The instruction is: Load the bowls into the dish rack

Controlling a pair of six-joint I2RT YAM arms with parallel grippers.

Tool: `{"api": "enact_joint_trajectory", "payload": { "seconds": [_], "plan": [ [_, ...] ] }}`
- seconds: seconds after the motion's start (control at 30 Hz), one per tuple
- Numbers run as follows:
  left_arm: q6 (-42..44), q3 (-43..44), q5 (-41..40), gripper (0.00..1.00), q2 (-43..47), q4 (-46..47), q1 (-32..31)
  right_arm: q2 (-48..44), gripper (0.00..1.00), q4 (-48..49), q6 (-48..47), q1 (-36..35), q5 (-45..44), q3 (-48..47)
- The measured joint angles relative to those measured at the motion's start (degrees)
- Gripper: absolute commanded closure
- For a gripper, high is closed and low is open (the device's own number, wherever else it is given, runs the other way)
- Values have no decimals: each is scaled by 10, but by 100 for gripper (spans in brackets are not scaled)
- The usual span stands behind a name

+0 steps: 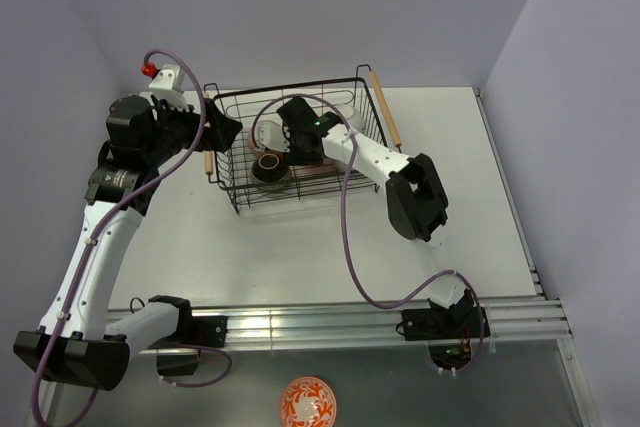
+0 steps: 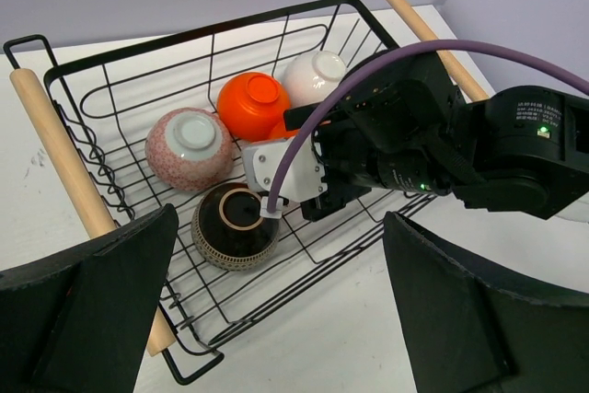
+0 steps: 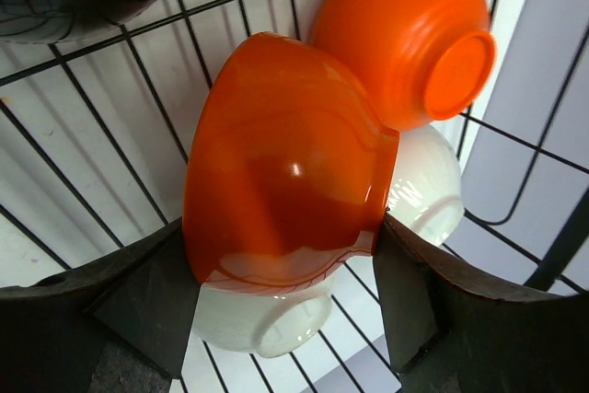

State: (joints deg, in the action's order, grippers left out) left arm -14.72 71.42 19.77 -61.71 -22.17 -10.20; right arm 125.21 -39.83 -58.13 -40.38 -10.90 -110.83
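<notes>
The black wire dish rack [image 1: 345, 97] stands at the back of the table. In the left wrist view it holds a pale pinkish bowl [image 2: 189, 147], an orange bowl [image 2: 251, 103], a white bowl [image 2: 315, 74] and a dark patterned bowl [image 2: 235, 225], all upside down. My right gripper [image 1: 287, 143] reaches into the rack and is shut on a glossy orange bowl [image 3: 281, 158], held on its side. Beside it lie the other orange bowl [image 3: 414, 34] and two white bowls [image 3: 431, 192] [image 3: 262, 317]. My left gripper [image 2: 285, 319] is open and empty, above the rack's near left corner.
The rack has a wooden rod handle at each short end [image 2: 60, 158] [image 2: 428, 29]. An orange-and-white patterned bowl [image 1: 308, 402] lies in front of the arm bases, below the rail. The right arm's purple cable [image 1: 345, 237] loops across the table. Walls close in on three sides.
</notes>
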Motion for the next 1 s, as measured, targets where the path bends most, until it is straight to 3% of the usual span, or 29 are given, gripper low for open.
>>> {"api": "enact_joint_trajectory", "payload": {
  "seconds": [0.4, 0.5, 0.63, 0.8, 0.9, 1.0],
  "plan": [
    [0, -8, 12, 1, 0, -1, 7, 17, 100, 27, -4, -5, -14, 17],
    [0, -8, 14, 1, 0, -1, 7, 17, 96, 31, -9, -5, -19, 21],
    [0, -9, 14, 1, 0, -1, 10, 17, 70, 32, -14, -6, -21, 22],
    [0, -9, 15, 0, 0, -1, 12, 17, 62, 31, -17, -7, -19, 23],
    [0, -9, 17, 0, 0, -1, 13, 17, 50, 30, -18, -8, -18, 23],
    [0, -9, 18, 1, 0, -1, 14, 16, 32, 30, -18, -10, -17, 23]
  ]
}}
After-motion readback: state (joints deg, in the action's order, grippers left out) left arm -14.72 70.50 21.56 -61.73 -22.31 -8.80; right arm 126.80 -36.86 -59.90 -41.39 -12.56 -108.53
